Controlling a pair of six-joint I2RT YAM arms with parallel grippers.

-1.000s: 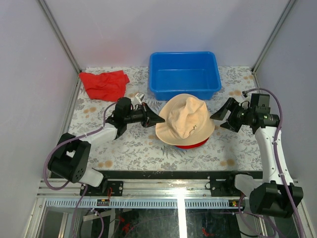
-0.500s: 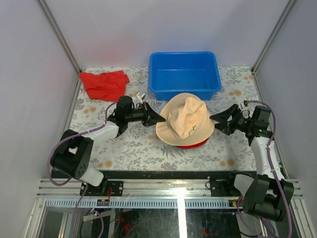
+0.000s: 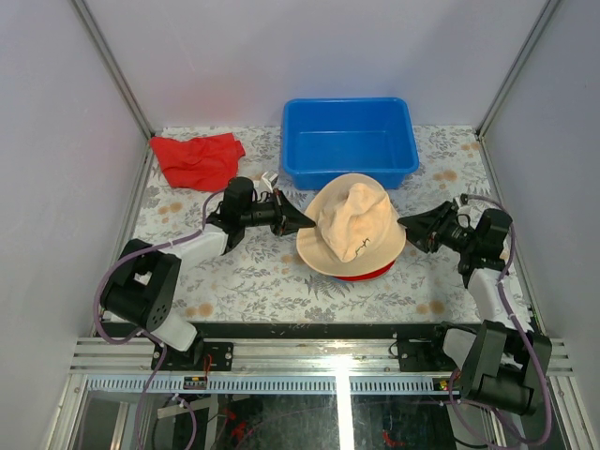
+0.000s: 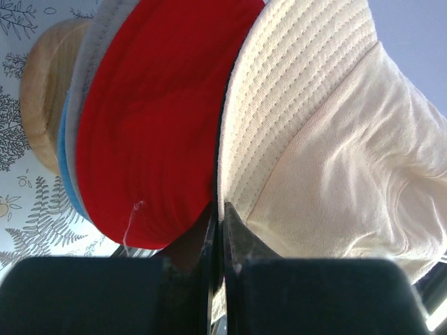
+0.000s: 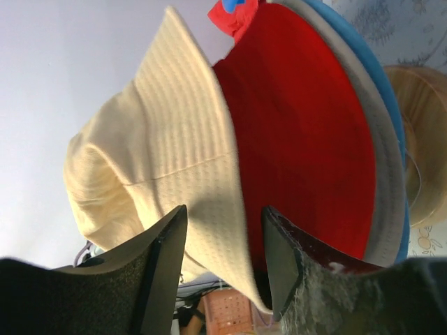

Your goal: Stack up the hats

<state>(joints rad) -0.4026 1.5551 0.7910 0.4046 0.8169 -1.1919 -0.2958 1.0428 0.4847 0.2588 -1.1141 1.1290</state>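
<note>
Now, both my arms had closed in on the stack over that last second. My right gripper (image 3: 410,225) had swung in from 3 o'clock and its jaws were narrowing. In the wrist view they stood apart astride the brim of the peach-beige hat (image 5: 174,160), one finger above the cloth and one below, not yet clamped. My left gripper (image 3: 306,223) had edged in from 9 o'clock with its fingers (image 4: 234,241) pressed together. The tips sat right at the brim's edge, where the peach-beige hat met the red hat (image 4: 147,118). Whether any cloth was caught there, I could not tell.

I judged that the stacking was all but done. The peach-beige hat lay on top of the red hat, with the grey-khaki hat (image 4: 87,84) and the blue hat (image 4: 64,153) showing as thin rims beneath, all on the wooden stand (image 4: 42,91). What remained looked like tidying, tugging the top brim down square from both sides.

The stack stood mid-table (image 3: 244,281), at 6 o'clock from the blue bin (image 3: 349,141).

The top hat's crown pointed up but was crumpled. Its brim was near round, so it had no real long axis; the crown's ridge ran roughly 12 to 6 o'clock.
</note>
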